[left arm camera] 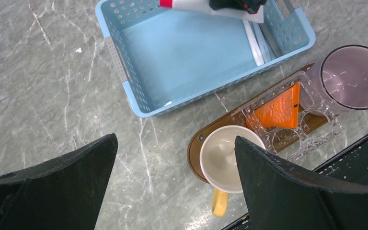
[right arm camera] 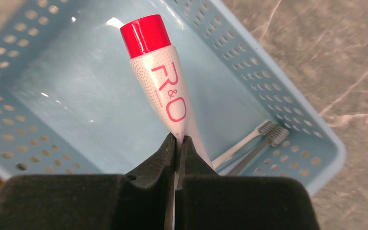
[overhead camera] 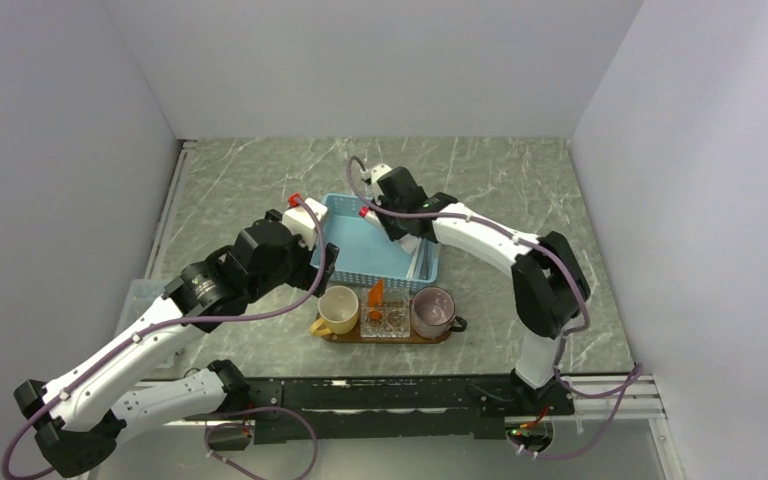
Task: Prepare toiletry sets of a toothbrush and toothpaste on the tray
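Top external view
- Right gripper (overhead camera: 400,228) is reaching over the blue basket (overhead camera: 360,265) and pinching the white tube (overhead camera: 380,218). The tube's red cap is pointing toward the basket's far-left side.
- The tray (overhead camera: 385,338) is lying just beside the basket's near wall, toward the arm bases. It is carrying a cream mug (overhead camera: 338,308), the orange tube (overhead camera: 375,296) and a purple cup (overhead camera: 432,310).
- Left gripper (overhead camera: 322,268) is hovering at the basket's left side.

Left wrist view
- The left fingers are standing wide apart with nothing between them, over bare table by the tray's mug end.
- The orange tube is leaning in a clear holder (left arm camera: 311,139) between mug and cup.
- Pale toothbrushes (left arm camera: 254,43) are lying along the basket's right wall, none yet on the tray.

Right wrist view
- The right fingers are clenched on the white tube's body, partway along.
- The tube's long axis is running straight out from the fingertips, cap leading, over the basket floor.
- Whether it is hanging clear of the floor, I cannot tell.
- Two brushes are lying just right of the tube, heads toward the corner.

Judgement
- The tray is lying behind the grasp, opposite the way the cap is pointing.
- The right arm, already gripping, is looking better placed to carry the tube back across the near wall.
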You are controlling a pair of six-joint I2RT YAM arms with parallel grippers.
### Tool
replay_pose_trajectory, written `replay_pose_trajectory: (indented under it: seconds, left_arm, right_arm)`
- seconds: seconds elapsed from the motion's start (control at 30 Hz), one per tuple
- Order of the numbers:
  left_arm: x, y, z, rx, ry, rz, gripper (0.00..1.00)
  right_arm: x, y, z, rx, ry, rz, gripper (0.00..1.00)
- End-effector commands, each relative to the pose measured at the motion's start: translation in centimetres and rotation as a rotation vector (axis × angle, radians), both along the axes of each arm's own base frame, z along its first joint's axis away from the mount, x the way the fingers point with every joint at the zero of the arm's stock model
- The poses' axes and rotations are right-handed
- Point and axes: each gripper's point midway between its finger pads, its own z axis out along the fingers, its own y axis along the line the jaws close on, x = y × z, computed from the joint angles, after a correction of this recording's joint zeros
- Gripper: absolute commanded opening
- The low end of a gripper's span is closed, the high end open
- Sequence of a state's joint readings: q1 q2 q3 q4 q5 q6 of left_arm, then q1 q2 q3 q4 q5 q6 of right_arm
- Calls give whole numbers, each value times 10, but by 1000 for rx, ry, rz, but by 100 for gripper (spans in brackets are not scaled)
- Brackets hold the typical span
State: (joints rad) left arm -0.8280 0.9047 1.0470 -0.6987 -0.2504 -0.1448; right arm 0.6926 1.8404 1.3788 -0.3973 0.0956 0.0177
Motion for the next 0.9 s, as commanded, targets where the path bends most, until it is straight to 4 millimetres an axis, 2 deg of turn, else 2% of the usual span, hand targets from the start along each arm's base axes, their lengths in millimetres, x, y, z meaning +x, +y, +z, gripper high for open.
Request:
replay_pose_trajectory:
  seconds: [0.0,0.2,0.37,0.57,0.73,0.87]
  left_arm:
    - [2,-7,17,-76,-35,-2,99]
    - [0,-11,33,-119,-36,-16,99]
    - [-12,-22,50,-191,-42,-98,99]
    - [-32,-34,76,-323,-33,-181,99]
    - [-53,-55,96,-498,61,-298,99]
    - [-62,-62,112,-621,125,-376,99]
  right_arm:
    - [-2,1,62,54,-139,-9,0]
    - [-24,-1,118,95,-221,41,0]
    - [-58,-2,149,126,-234,111,0]
    - [-102,-12,168,161,-237,195,0]
    - [-137,-15,176,203,-224,270,0]
    - [-164,-16,189,246,-233,330,0]
